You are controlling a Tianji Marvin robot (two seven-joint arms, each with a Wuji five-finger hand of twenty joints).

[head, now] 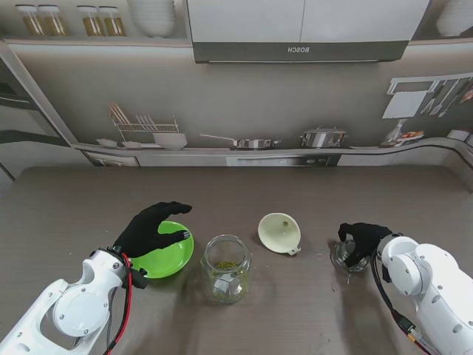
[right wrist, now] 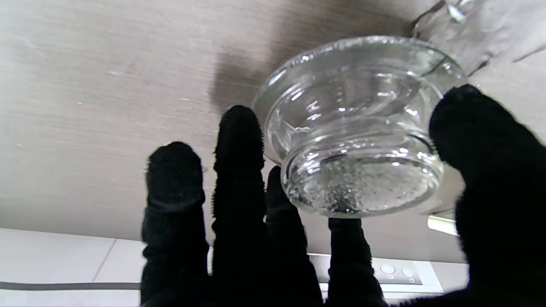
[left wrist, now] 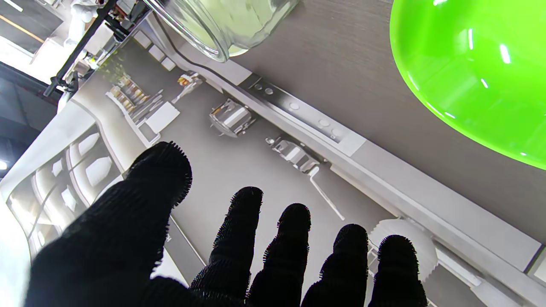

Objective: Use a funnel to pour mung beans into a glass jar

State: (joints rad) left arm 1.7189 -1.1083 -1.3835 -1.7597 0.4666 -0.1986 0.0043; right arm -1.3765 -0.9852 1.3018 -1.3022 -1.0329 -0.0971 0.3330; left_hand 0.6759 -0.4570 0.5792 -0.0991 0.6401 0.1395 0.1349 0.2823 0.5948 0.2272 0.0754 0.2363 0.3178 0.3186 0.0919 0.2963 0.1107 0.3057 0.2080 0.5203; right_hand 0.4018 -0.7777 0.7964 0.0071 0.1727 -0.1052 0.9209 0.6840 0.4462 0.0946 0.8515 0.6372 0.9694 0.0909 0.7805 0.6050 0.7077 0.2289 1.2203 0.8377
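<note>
A glass jar stands at the table's middle near me, with a thin layer of mung beans at its bottom; its rim shows in the left wrist view. The cream funnel lies on its side just right of the jar, touching nothing. Left of the jar sits a green bowl that looks empty inside. My left hand hovers over the bowl's far-left rim, open, with its fingers spread. My right hand is curled around a glass lid resting on the table at the right.
The backdrop is a printed kitchen wall behind the table's far edge. Bare wood-grain table top lies beyond the bowl, jar and funnel. A patch of light and shadow lies close beside the lid.
</note>
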